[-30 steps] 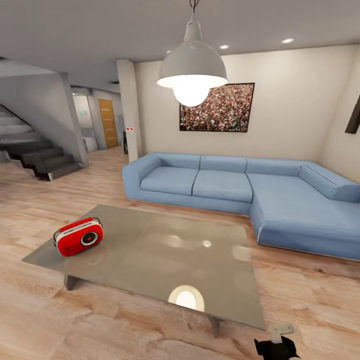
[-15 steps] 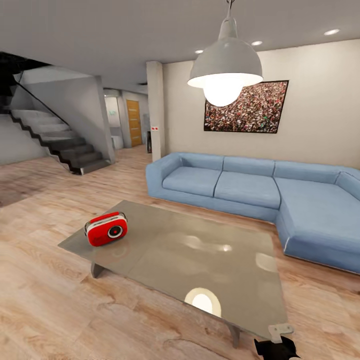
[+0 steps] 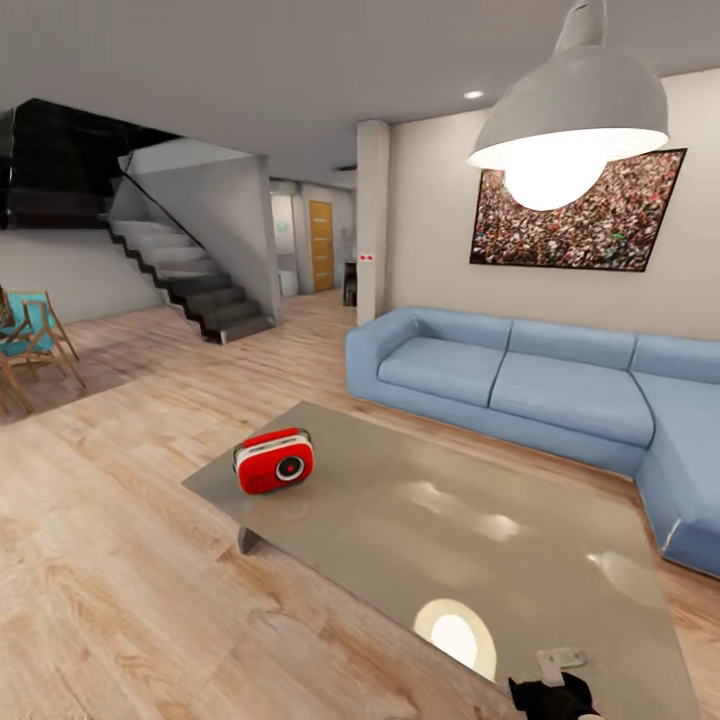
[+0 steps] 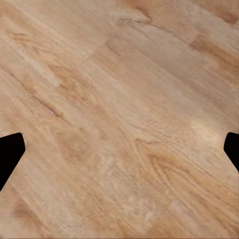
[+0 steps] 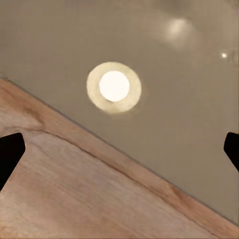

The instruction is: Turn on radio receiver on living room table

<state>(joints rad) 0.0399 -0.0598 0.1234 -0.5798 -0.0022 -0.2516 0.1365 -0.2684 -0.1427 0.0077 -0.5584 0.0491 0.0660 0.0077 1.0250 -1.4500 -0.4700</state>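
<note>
Light wood plank floor (image 3: 120, 560), beige walls, blue corner sofa (image 3: 520, 385) with soft rounded cushions, grey staircase (image 3: 195, 280) at the far side. Low on thin legs, a glossy grey coffee table (image 3: 470, 540), mirror-smooth, reflecting the white pendant lamp (image 3: 570, 125). Near its far left corner, apart from the edge, the radio receiver (image 3: 275, 461): red, rounded, white-trimmed, round dial facing front. Left jaws (image 4: 119, 147) spread wide over bare floor; right jaws (image 5: 119, 149) likewise spread, above the table edge. Likely risks: clipping the low table rim while rolling closer; shoving the light radio across slick glass instead of pressing.

Bright pendant lamp (image 3: 570, 120) lit, glare spot on glossy table (image 3: 455, 632), edges stretched
</note>
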